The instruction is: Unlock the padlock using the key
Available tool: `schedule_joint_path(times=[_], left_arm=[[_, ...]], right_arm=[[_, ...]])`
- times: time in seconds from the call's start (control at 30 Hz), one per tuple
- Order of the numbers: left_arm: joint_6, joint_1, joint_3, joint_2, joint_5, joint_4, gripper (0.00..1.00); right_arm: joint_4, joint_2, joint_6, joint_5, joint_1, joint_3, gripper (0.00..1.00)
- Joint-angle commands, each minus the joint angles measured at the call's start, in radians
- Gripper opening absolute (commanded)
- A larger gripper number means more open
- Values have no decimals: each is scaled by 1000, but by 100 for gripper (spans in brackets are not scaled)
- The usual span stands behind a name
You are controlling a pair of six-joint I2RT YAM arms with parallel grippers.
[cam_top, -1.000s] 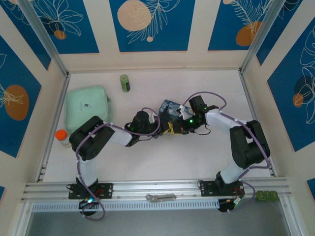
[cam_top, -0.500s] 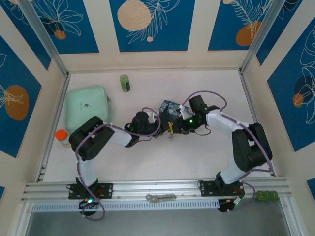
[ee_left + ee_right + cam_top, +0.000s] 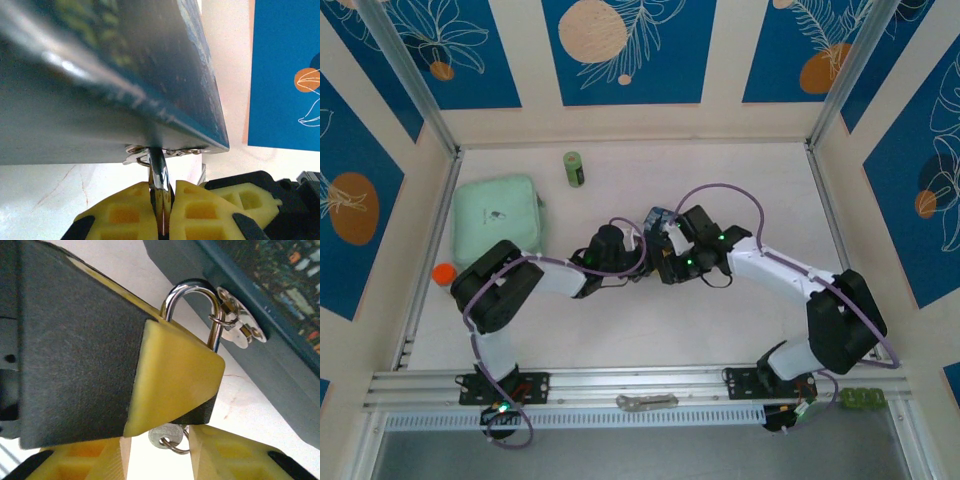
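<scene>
The padlock hangs by its shiny shackle from the hasp ring of the blue painted tin. My left gripper is shut on the padlock body from the side, and its yellow and black finger hides most of that body in the right wrist view. The key sticks out below the padlock, with a small ring through its round head. My right gripper is open, a finger on each side of the key head without touching it. In the top view both grippers meet just in front of the tin.
A mint-green case lies at the left, with an orange-capped bottle by its near corner. A small green bottle stands at the back. A flat silvery metal piece rests on the front rail.
My right gripper has opened off the key, and its wrist has swung left over the tin. The left gripper stays shut on the padlock in the same place.
</scene>
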Motion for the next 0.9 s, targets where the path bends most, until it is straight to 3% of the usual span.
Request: schedule_joint_path(times=[0.0, 0.13, 0.4, 0.57, 0.63, 0.77, 0.87], left_arm=[[-16, -28, 41, -49, 75, 64, 0], [-37, -28, 40, -44, 73, 80, 0], [-88, -28, 37, -29, 68, 121, 0], [-95, -30, 25, -30, 60, 128, 0], [-95, -28, 22, -32, 60, 131, 0], [-93, -29, 11, -29, 73, 151, 0], [-82, -29, -8, -27, 91, 185, 0]], right_arm=[[-2, 6, -11, 243, 42, 29, 36], [-3, 20, -14, 375, 105, 29, 35], [25, 69, 9, 490, 177, 52, 29], [13, 90, 16, 531, 193, 69, 14], [17, 87, 21, 514, 190, 65, 0], [52, 60, 45, 393, 146, 45, 0], [108, 21, 61, 161, 48, 17, 0]])
